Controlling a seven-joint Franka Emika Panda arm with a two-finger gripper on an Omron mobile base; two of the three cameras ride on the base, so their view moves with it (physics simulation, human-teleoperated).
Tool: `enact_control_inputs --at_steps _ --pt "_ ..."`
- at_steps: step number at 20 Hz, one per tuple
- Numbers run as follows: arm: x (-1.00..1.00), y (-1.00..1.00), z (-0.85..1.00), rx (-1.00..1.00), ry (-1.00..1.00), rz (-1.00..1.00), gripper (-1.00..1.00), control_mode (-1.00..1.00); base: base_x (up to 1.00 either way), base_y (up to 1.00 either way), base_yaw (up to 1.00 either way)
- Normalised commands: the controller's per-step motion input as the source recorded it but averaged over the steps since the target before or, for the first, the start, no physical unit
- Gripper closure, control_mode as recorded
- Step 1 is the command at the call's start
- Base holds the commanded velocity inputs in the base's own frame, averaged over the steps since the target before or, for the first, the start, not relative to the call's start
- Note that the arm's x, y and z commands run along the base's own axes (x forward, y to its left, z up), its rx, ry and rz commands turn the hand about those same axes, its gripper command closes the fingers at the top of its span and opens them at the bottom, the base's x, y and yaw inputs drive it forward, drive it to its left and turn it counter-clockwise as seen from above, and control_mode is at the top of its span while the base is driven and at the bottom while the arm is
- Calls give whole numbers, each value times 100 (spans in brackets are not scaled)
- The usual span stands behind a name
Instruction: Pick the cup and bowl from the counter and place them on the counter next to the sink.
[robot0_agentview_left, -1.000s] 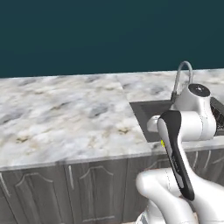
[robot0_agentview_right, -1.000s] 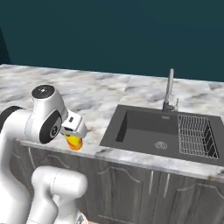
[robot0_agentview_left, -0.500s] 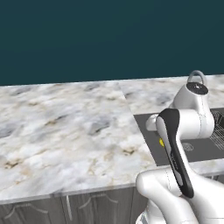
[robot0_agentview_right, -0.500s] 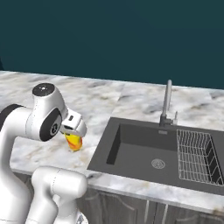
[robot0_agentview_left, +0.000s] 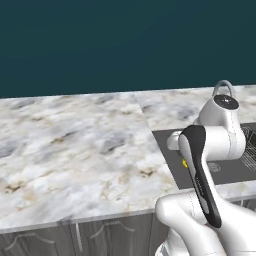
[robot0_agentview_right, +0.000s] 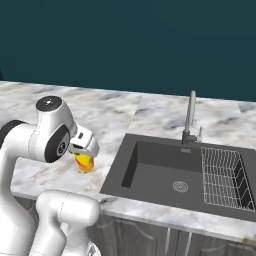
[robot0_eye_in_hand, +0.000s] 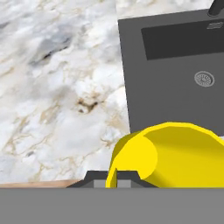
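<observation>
My gripper (robot0_eye_in_hand: 113, 178) is shut on the rim of a yellow cup (robot0_eye_in_hand: 170, 153), which lies tilted with its open mouth toward the camera. From the right base view the cup (robot0_agentview_right: 84, 161) looks yellow-orange and hangs under the hand, above the marble counter (robot0_agentview_right: 105, 115) just left of the sink (robot0_agentview_right: 165, 175). A yellow speck of the cup (robot0_agentview_left: 185, 163) peeks out beside the forearm in the left base view. The dark sink basin (robot0_eye_in_hand: 175, 65) lies to the right of the cup, beyond it. The bowl is out of view.
A silver faucet (robot0_agentview_right: 190, 115) stands behind the sink and a wire rack (robot0_agentview_right: 222, 177) sits in its right half, beside the round drain (robot0_agentview_right: 180, 186). Marble counter (robot0_agentview_left: 75, 150) stretches wide to the left. Dark cabinets run below the counter's front edge.
Both base views have shifted: the counter and sink now look nearer and larger, so the base has moved. The cup has stayed in the shut gripper.
</observation>
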Motion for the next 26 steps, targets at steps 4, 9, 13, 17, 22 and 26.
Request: enact_control_inputs --at_steps 4,9,13,17,22,26 --pt "0 0 0 0 0 0 100 100 0 0 0" --pt "0 1 0 0 -1 0 100 -100 0 0 0" --pt "0 10 -4 0 -3 0 100 -100 0 0 0" --pt "36 17 -4 0 0 0 100 -100 0 0 0" --pt "37 2 -12 0 0 0 100 -100 0 0 0" --pt "22 0 -34 0 0 0 100 -100 0 0 0"
